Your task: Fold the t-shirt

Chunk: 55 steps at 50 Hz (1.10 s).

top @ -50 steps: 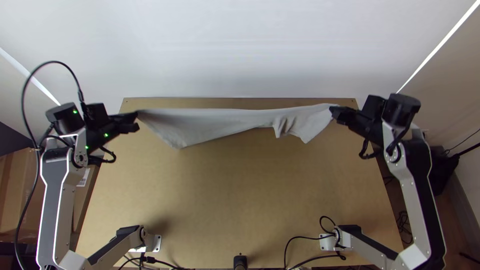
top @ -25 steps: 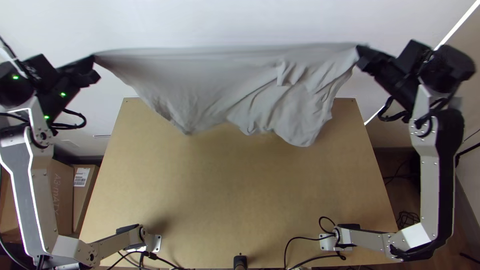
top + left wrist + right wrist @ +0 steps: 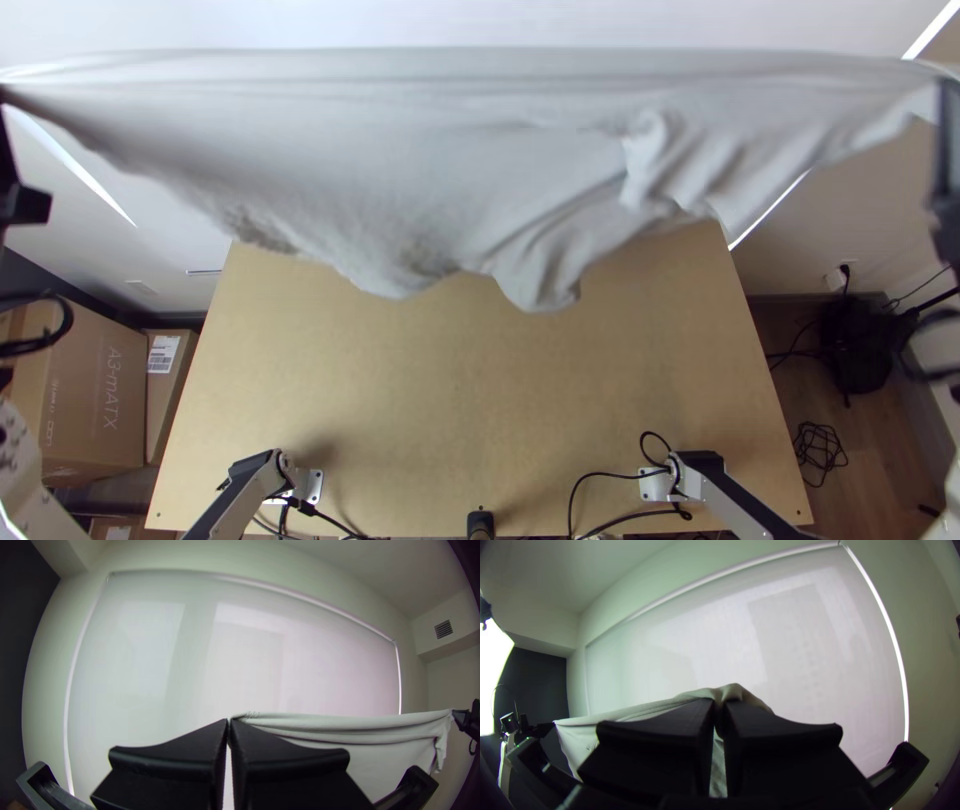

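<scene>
Light grey cloth t-shirt (image 3: 400, 150) up in the air between the arms, upper edge pulled taut side to side, rest hanging in loose folds, more bunched toward the right arm, lower edge uneven; in top view it overlaps the far edge of the light wooden rectangular surface (image 3: 480, 400). Left gripper (image 3: 25, 205) at top view's left edge, wide flat black fingers (image 3: 285, 760) closed on one end of the cloth, right at the tips. Right gripper (image 3: 948, 160) at the opposite edge, blurred there, its matching fingers (image 3: 685, 727) pinching the other end, fabric gathered over and between them
</scene>
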Each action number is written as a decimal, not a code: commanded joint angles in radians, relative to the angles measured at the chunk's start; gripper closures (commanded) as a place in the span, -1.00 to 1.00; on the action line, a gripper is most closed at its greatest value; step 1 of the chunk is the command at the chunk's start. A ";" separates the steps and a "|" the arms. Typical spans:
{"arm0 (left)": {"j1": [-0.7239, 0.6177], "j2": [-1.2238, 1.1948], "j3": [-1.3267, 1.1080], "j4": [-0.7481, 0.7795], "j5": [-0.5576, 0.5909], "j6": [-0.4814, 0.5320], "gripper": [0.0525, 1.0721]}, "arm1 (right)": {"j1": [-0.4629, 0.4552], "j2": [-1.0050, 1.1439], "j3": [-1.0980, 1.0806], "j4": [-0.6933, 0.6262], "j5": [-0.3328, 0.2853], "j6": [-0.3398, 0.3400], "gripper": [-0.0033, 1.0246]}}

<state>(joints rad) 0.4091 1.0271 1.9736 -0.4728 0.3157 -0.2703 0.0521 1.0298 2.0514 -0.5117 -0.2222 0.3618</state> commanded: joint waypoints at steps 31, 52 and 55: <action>-0.115 -0.223 -0.444 -0.125 -0.038 -0.162 0.95 | 0.111 -0.258 -0.637 0.045 0.007 0.101 0.95; -0.204 -0.211 -1.251 0.046 0.074 -0.032 0.95 | 0.170 -0.183 -1.327 0.276 0.020 0.149 0.95; -0.216 -0.156 -1.280 0.092 0.072 -0.029 0.95 | 0.149 -0.116 -1.344 0.325 0.018 0.149 0.95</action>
<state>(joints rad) 0.2115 0.8139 0.7391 -0.4648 0.3847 -0.3222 0.2310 0.8463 0.7292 -0.2745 -0.2161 0.4908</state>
